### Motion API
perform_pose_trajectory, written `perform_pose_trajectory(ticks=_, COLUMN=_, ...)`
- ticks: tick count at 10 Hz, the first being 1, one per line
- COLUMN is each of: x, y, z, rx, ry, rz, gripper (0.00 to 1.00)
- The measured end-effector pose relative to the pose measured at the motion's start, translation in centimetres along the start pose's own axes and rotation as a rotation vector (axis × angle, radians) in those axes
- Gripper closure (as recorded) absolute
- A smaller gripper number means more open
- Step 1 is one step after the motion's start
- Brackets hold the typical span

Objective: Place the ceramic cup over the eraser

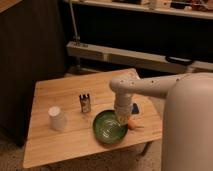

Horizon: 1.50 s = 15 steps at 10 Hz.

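The white ceramic cup (57, 118) stands upside down on the left part of the wooden table (55, 95). The eraser (85, 103), a small dark upright block with pale markings, stands near the table's middle, to the right of the cup and apart from it. My gripper (123, 118) hangs from the white arm (145, 87) over the right rim of the green bowl (109, 127), well to the right of both cup and eraser.
A small orange item (133, 124) lies just right of the bowl by the gripper. A flat blue object (135, 107) lies behind the arm. A metal rail and shelving (125, 54) run behind the table. The robot's white body (187, 130) fills the right.
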Motion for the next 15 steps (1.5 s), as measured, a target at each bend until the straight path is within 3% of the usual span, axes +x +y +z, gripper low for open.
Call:
perform_pose_trajectory(ticks=12, x=0.0, y=0.0, z=-0.1, rx=0.0, ry=-0.001, rz=-0.001, gripper=0.96)
perform_pose_trajectory(ticks=14, x=0.1, y=0.5, z=-0.8, rx=-0.007, ry=-0.039, rz=-0.042, gripper=0.96)
perform_pose_trajectory(ticks=15, x=0.2, y=1.9, z=-2.3, rx=-0.018, ry=-0.094, rz=-0.114, gripper=0.96)
